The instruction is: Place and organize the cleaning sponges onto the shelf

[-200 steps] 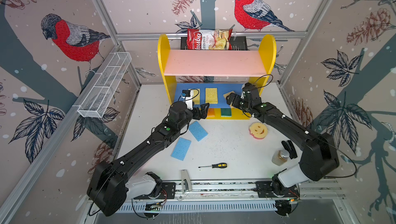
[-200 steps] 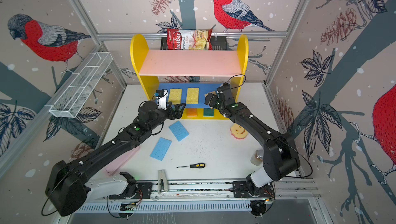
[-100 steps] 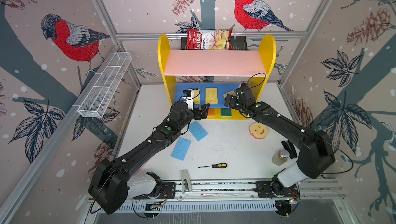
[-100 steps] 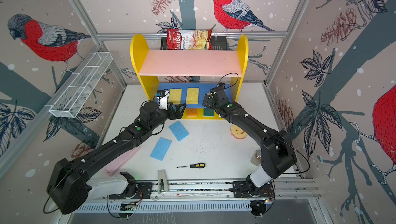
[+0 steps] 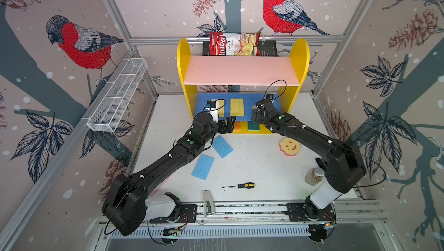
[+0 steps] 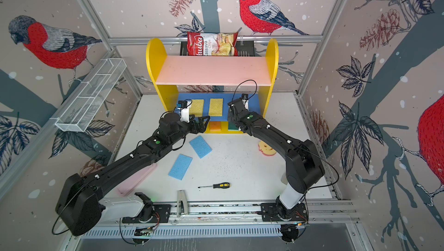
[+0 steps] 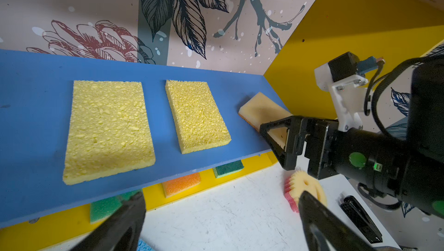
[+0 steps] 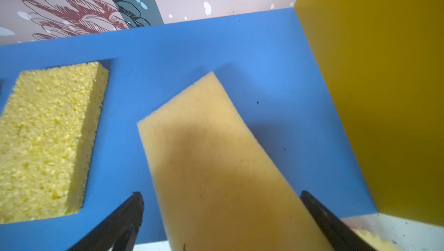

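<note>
In both top views the shelf (image 5: 240, 69) stands at the back of the counter (image 5: 259, 165). Two yellow sponges (image 5: 236, 106) lie on its blue middle board (image 5: 201, 108). An orange sponge (image 5: 237, 126) and a green sponge (image 5: 253, 126) lie on its yellow base. The left hand (image 5: 229, 125) hovers at the board's front edge, and the right hand (image 5: 254, 115) reaches over the board's right end. Two light blue sponges (image 5: 222, 146) lie on the counter just beside the left arm. The smiley sponge (image 5: 289, 146) lies near the right arm, and a screwdriver (image 5: 240, 186) lies nearer the front.

In the left wrist view the left hand's fingers (image 7: 120, 223) are spread wide with nothing between them. The yellow sponges lie flat, side by side and apart. A pale sponge (image 7: 262, 110) lies at the board's end by the yellow side panel (image 7: 336, 33). A second green sponge (image 7: 105, 207) shows on the base.

In the right wrist view the right hand (image 8: 220, 192) is spread wide. The pale sponge (image 8: 216, 153) lies askew on the board between its fingers. One finger stands clear of the sponge; whether the other touches it I cannot tell.
</note>
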Controlling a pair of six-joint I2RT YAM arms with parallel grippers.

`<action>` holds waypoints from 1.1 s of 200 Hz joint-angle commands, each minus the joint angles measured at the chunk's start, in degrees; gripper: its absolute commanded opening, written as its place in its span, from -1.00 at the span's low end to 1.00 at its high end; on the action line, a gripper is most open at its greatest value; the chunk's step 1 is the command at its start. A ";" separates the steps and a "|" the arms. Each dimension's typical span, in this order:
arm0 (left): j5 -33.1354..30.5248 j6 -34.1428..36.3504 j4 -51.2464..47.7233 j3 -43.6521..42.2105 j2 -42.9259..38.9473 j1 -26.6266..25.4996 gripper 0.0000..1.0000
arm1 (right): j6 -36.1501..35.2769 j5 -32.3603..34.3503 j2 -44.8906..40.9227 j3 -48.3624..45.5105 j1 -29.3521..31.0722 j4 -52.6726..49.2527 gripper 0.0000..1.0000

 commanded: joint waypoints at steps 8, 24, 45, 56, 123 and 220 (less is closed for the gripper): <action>0.31 0.25 1.70 0.47 0.22 0.03 0.96 | -2.53 7.86 1.62 1.75 1.49 -2.31 0.99; 0.30 0.13 1.79 0.43 0.35 0.03 0.96 | -2.96 9.07 2.54 2.43 2.24 -2.90 0.99; 0.30 0.22 1.79 0.47 0.42 0.03 0.96 | -2.89 8.24 2.75 2.71 2.34 -2.83 0.99; 0.36 0.26 1.72 0.46 0.40 0.07 0.96 | -2.50 6.76 2.45 2.70 2.05 -2.50 0.99; 0.11 0.49 1.35 0.16 -0.13 0.20 0.96 | 3.84 -24.84 -3.47 -1.89 -7.11 4.16 0.99; 0.40 0.42 1.35 0.47 -0.56 0.36 0.96 | 6.71 -31.31 -11.18 -7.91 -8.80 7.06 0.71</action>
